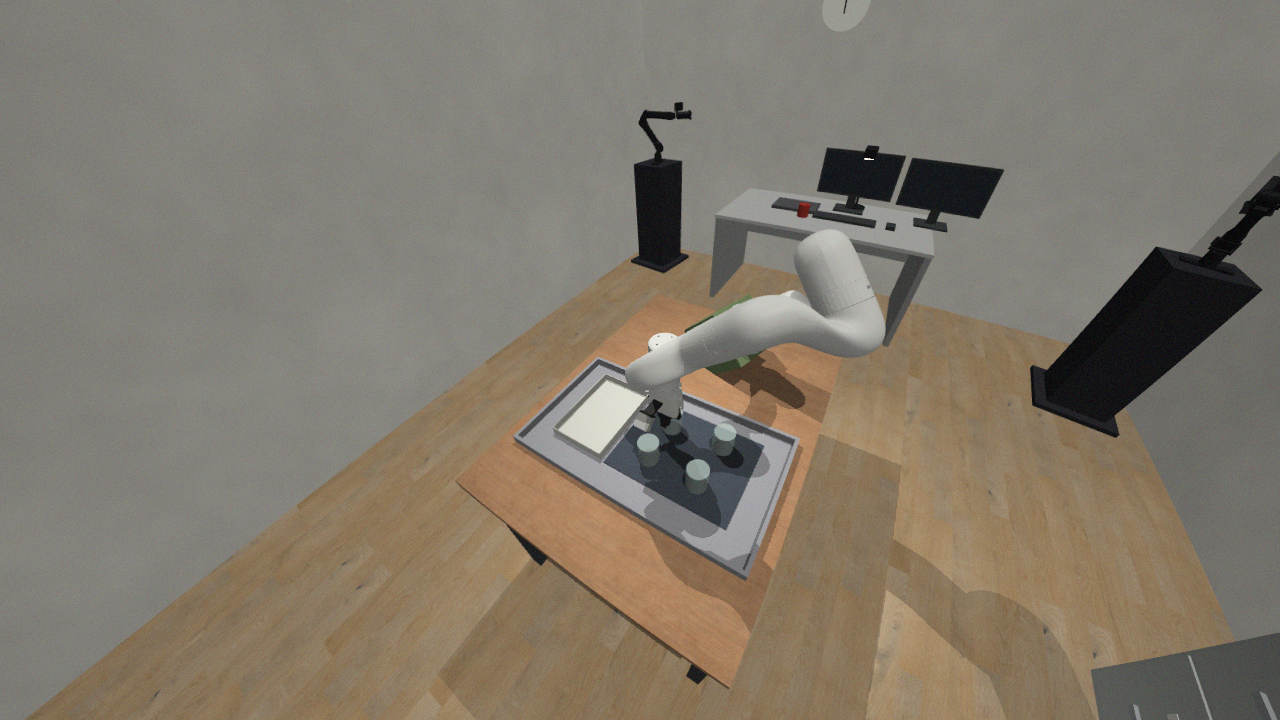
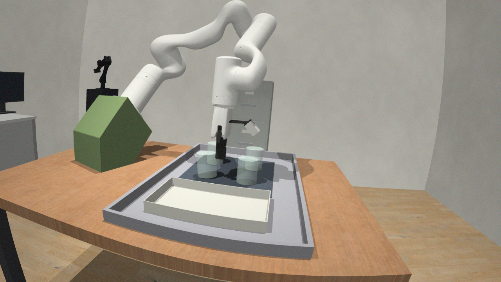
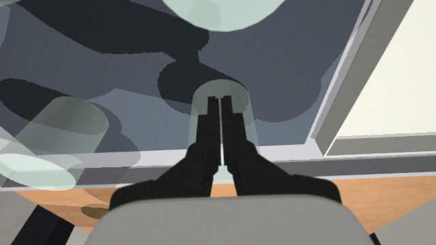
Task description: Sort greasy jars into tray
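Glass jars, four, mouth down on the dark drying mat (image 2: 266,171): near-left jar (image 2: 206,164), far-left jar (image 2: 214,152), near-right jar (image 2: 247,170), far-right jar (image 2: 254,157). We see all four upright on the mat, none in the cream tray (image 2: 210,205), which sits beside the mat's near edge on the steel table top (image 2: 290,224). We see the gripper (image 2: 220,154) low over the mat, just beside the far-left jar; contact we can't tell. Its black fingers are pressed together, gripping nothing. Green block (image 2: 108,133) stands at the wooden table's (image 2: 350,245) far-left corner.
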Tool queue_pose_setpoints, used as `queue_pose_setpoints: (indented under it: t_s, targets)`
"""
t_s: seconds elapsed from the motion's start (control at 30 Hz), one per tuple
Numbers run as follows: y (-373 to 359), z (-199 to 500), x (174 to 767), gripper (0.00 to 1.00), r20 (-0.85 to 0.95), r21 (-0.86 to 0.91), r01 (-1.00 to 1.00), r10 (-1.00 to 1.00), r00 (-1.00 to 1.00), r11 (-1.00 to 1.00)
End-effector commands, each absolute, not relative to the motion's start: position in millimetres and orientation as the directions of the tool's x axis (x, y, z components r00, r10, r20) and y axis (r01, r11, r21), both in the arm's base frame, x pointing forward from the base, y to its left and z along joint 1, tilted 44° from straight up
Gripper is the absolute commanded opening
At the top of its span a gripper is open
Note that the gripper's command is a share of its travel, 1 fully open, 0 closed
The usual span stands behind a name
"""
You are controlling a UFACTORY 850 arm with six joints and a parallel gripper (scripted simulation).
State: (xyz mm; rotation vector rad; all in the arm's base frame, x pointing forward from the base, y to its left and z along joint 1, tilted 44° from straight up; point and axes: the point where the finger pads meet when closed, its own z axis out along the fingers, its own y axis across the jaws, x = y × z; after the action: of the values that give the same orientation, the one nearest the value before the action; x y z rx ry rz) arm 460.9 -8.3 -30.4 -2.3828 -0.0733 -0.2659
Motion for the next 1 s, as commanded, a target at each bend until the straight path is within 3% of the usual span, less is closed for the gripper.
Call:
queue_pose_setpoints:
  t_s: [0.0,0.97]
  targets:
    - [-9.1,-29.9,460.8,0.00,0.213,-0.666,0.128,-0.023,0.977,-0.735]
    - [-10.9,-28.7,457.1,0.00,0.213,-0.666,0.128,-0.023,0.977,-0.735]
